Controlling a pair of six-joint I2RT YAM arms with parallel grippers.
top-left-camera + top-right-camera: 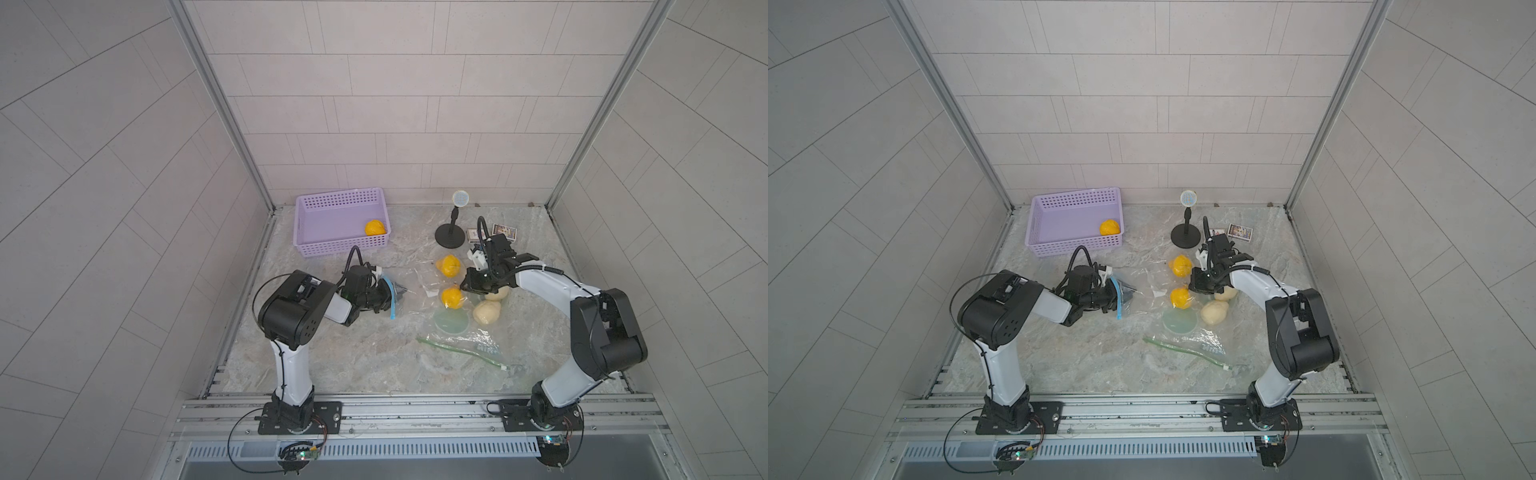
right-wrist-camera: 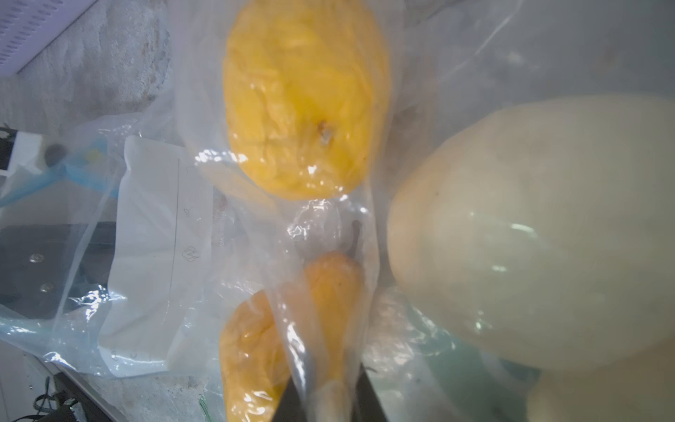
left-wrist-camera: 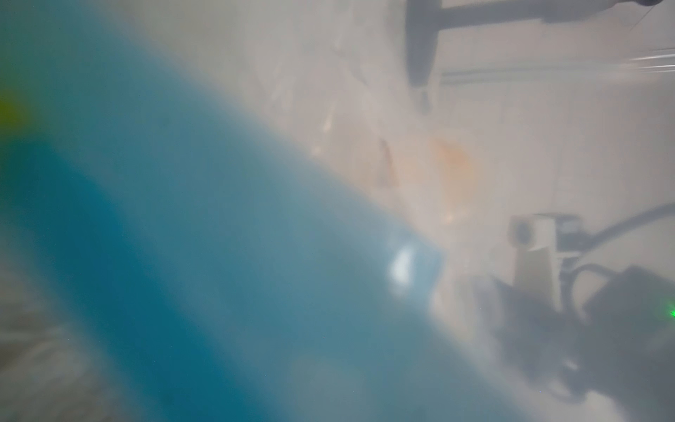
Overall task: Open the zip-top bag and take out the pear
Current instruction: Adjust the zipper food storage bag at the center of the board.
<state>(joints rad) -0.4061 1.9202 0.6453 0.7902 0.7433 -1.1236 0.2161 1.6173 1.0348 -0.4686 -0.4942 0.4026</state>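
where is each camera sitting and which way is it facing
top views: high above the robot's side, looking down and forward at the table; left arm and right arm show
left wrist: on the left arm, lens against the blurred blue zip strip; right arm hazy beyond
right wrist: on the right arm, facing a pear in the clear bag; its dark fingertips show
shared: both wrist views catch the zip strip

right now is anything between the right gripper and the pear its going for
Yes, the clear bag itself. Its plastic film covers the pear, and the right gripper is shut on a fold of that film at the pear's narrow end, not on bare fruit. Nothing else visible lies between them.
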